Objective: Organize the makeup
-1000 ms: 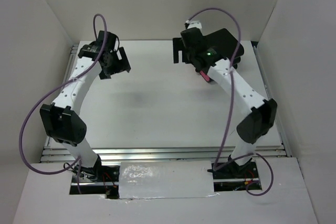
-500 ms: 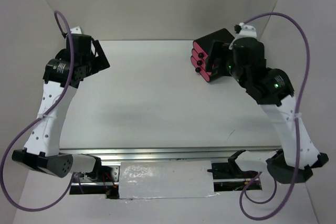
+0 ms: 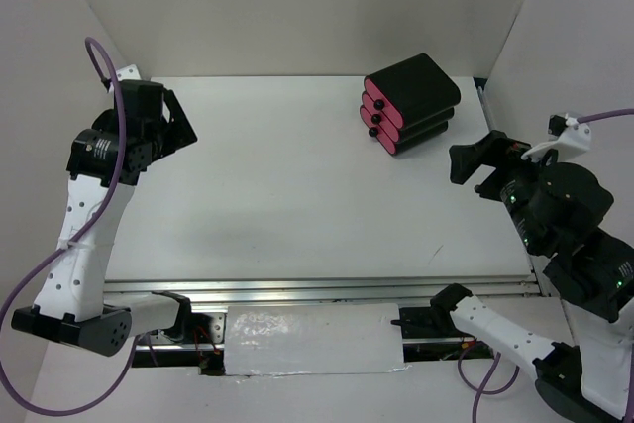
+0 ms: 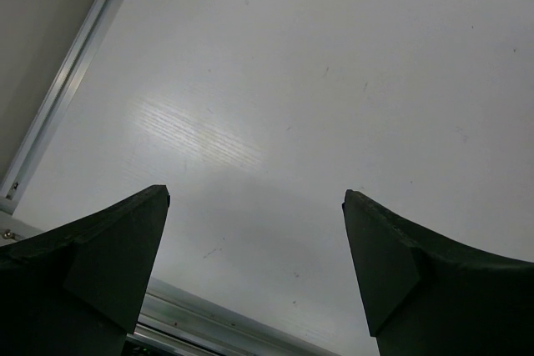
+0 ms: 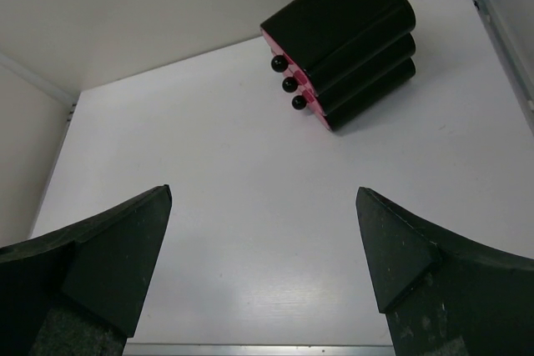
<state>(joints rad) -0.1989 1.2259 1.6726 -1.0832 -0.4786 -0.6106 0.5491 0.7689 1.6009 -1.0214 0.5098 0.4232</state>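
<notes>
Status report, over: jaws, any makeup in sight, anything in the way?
Left gripper, right gripper: jaws open, empty. No makeup visible in any view. Black drawer box far right, three drawers shut, nothing in front.

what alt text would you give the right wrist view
A black box with three pink drawers sits toward the far right of a white table, knobs facing left. The right arm's two dark fingers frame the bottom corners, wide apart and empty.
</notes>
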